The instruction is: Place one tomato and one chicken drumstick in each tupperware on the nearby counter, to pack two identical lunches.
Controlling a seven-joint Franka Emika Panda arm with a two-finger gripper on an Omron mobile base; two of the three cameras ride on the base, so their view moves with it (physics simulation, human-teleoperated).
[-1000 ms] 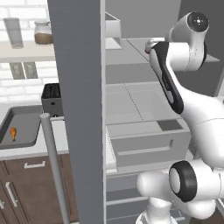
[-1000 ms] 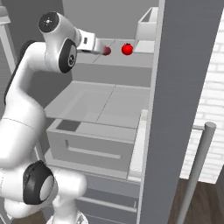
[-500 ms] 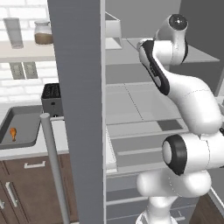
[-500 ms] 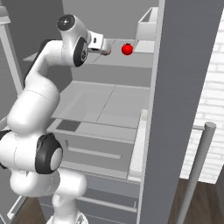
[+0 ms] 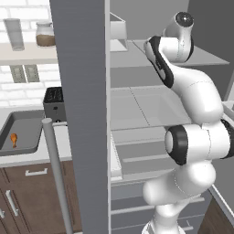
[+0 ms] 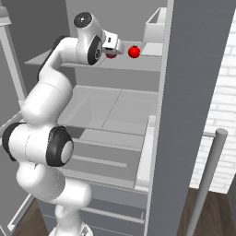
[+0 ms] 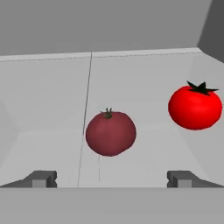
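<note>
Inside an open grey refrigerator, the white arm's gripper (image 7: 111,178) reaches along the upper shelf (image 6: 138,62) with its two dark fingertips (image 7: 41,178) spread wide apart, holding nothing. A shaded, dark-red round tomato (image 7: 110,133) sits on the shelf straight ahead, between the fingertips' lines but apart from them. A second, bright-red glossy tomato (image 7: 194,107) rests beside it, nearer the wall. Outside, a small orange chicken drumstick (image 5: 14,139) lies in a dark grey rectangular tupperware tray (image 5: 27,148) on the pale surface (image 5: 45,157).
</note>
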